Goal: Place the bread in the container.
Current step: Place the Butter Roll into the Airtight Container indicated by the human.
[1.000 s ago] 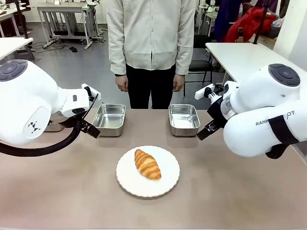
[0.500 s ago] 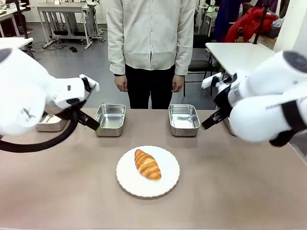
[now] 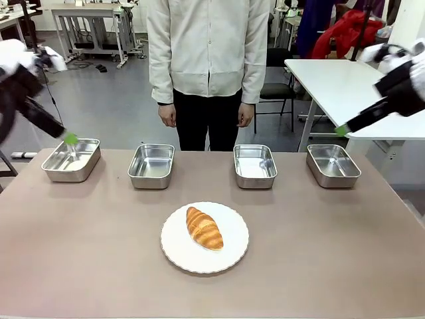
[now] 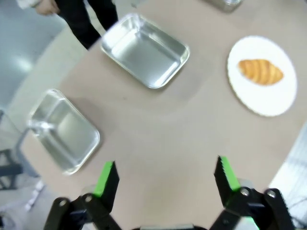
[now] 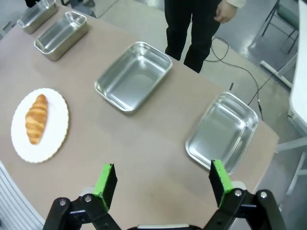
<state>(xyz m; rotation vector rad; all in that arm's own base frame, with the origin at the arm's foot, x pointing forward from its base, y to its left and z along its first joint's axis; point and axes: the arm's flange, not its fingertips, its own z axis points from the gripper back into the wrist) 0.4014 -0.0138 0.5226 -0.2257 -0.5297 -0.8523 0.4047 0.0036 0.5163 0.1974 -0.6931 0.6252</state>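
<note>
you had both pairs of jaws apart, empty. the croissant [image 3: 204, 228] sat on the white plate [image 3: 236, 249] (four identical steel pans [image 3: 151, 166] beyond), so you risked choosing the wrong pan or crushing the crust.

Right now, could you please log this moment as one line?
bread: on plate, untouched | left pincer: open, empty | right pincer: open, empty | pans: four, no bread | person: standing opposite, hands down

Left gripper [image 4: 165, 168] and right gripper [image 5: 162, 170]: black linkages, green pads [image 4: 106, 175] (silver pivot screws).
</note>
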